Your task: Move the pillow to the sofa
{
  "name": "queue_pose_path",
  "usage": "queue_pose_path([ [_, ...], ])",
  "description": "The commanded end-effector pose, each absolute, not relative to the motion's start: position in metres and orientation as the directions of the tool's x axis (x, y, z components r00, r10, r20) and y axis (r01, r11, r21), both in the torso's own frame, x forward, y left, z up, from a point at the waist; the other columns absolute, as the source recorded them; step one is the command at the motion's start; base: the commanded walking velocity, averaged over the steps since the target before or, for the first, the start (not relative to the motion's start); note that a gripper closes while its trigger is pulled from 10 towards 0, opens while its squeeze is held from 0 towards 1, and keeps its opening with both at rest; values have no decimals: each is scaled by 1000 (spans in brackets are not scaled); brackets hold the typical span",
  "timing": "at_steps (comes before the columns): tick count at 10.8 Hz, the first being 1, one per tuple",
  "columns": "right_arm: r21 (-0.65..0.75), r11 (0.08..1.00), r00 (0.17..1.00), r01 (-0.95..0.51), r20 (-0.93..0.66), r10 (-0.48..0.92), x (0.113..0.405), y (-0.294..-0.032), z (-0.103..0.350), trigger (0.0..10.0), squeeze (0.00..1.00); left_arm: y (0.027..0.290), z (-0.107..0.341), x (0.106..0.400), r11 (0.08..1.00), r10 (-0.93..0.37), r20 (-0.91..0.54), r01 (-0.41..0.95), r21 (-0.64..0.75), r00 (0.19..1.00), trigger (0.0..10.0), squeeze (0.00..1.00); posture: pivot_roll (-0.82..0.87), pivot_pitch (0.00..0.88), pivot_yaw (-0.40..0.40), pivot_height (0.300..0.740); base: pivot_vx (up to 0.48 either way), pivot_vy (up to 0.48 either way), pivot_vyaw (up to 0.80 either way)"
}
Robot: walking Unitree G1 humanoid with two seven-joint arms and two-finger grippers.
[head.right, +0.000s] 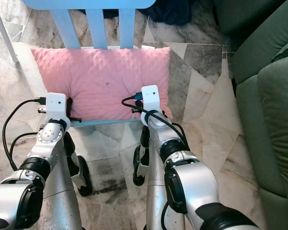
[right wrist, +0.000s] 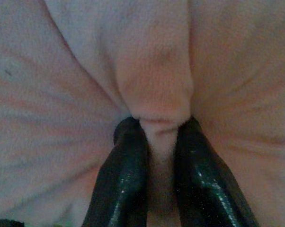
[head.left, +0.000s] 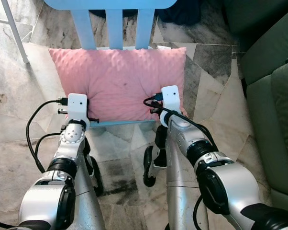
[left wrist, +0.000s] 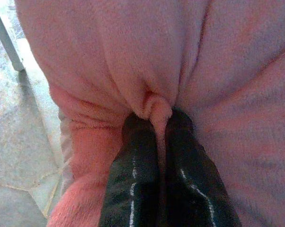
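A pink fleece pillow (head.left: pixel 116 81) lies on the seat of a light blue chair (head.left: pixel 114 26) straight ahead. My left gripper (left wrist: pixel 157 124) is shut on a pinched fold of the pillow near its front left edge. My right gripper (right wrist: pixel 160 125) is shut on another fold near the pillow's front right corner. In the head views both white wrist housings sit against the pillow's near edge, and the fingers are hidden beneath them. The green sofa (head.left: pixel 273 96) stands along the right side.
The floor is grey marbled tile (head.left: pixel 216 91). A white metal leg (head.left: pixel 15 33) stands at the far left. A dark cloth (head.left: pixel 182 12) lies on the floor behind the chair. The chair's front seat edge (head.left: pixel 120 123) runs just under my wrists.
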State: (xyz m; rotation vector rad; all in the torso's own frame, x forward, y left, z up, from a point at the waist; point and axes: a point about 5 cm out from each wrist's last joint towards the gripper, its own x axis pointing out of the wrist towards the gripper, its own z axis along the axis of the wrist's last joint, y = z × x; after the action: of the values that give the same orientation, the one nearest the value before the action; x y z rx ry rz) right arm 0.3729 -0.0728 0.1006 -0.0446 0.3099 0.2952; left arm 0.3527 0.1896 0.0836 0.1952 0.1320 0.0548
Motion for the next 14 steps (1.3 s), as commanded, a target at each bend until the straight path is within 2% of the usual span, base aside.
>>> queue_pose_path([
  [1,8,952,867,-307,-409,284,360,-76,75,0,0,185,51,336,983,42,-269,9,184,962,0,0,-14,522,-155,527,0,0,0],
  [2,1,951,869,-311,-405,284,361,-77,77,0,0,186,54,339,984,50,-272,-1,177,961,0,0,-15,509,-154,527,0,0,0],
  [4,-85,927,876,-365,-369,311,367,-83,86,0,0,187,66,348,986,71,-234,-33,164,970,0,0,-26,402,-152,527,0,0,0],
  [5,-258,857,873,-447,-334,355,369,-86,92,0,0,184,78,355,986,79,-190,-49,158,979,0,0,-32,334,-152,527,0,0,0],
  [7,-365,796,871,-483,-292,395,367,-103,94,0,0,183,99,362,978,103,-60,-90,188,993,0,0,-30,218,-142,527,0,0,0],
  [9,-326,854,912,-406,-207,355,366,-121,96,0,0,179,101,357,975,76,3,-75,209,997,0,0,-17,113,-124,527,0,0,0],
  [10,-264,903,940,-340,-129,316,361,-131,97,0,0,178,97,347,974,56,35,-62,217,998,0,0,-11,61,-105,527,0,0,0],
  [12,-228,942,968,-248,-19,251,343,-144,94,0,0,184,92,327,970,59,65,-73,233,996,0,0,-10,0,-85,527,0,0,0],
  [13,-215,953,976,-211,13,219,327,-149,89,0,0,188,93,315,966,75,80,-93,242,994,0,0,-2,0,-81,527,0,0,0],
  [14,-207,960,979,-187,44,200,307,-151,85,0,0,188,94,299,970,47,95,-68,234,994,3490,0,9,0,-79,527,0,0,0],
])
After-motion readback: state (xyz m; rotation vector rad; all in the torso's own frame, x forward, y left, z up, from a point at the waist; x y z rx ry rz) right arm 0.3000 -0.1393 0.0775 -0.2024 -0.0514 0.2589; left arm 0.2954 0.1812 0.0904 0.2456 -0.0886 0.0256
